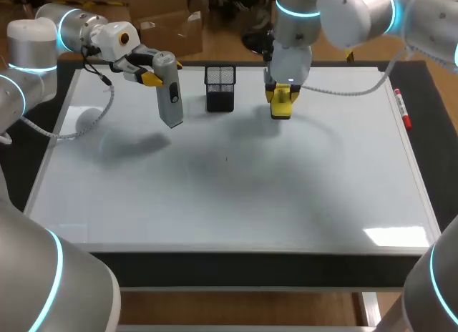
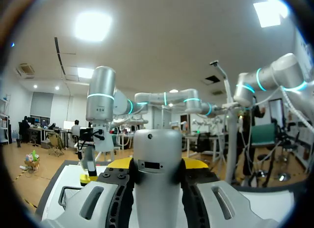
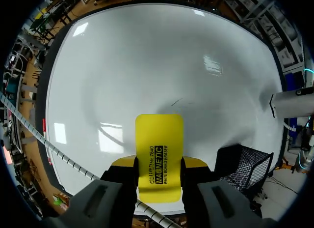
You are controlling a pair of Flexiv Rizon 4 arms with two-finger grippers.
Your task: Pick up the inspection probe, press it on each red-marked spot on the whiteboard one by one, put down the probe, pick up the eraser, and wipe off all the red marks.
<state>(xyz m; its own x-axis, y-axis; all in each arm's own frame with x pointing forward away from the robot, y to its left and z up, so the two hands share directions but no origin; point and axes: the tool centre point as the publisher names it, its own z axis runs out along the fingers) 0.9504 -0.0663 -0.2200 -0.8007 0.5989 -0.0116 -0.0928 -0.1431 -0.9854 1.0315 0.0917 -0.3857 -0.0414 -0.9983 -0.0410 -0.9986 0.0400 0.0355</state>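
Observation:
My left gripper (image 1: 154,73) is shut on the grey inspection probe (image 1: 169,89), which hangs above the whiteboard (image 1: 229,196) at its far left. In the left wrist view the probe (image 2: 158,174) stands between the fingers. My right gripper (image 1: 281,97) is shut on the yellow eraser (image 1: 280,105), held over the board's far middle. In the right wrist view the eraser (image 3: 158,156) sticks out ahead of the fingers above the board (image 3: 147,66). I see no red marks on the board, only a faint short stroke (image 3: 176,102) near its middle.
A black mesh holder (image 1: 220,87) stands on the board between the two grippers; in the right wrist view the holder (image 3: 243,166) is beside the eraser. A red marker (image 1: 402,107) lies along the board's right edge.

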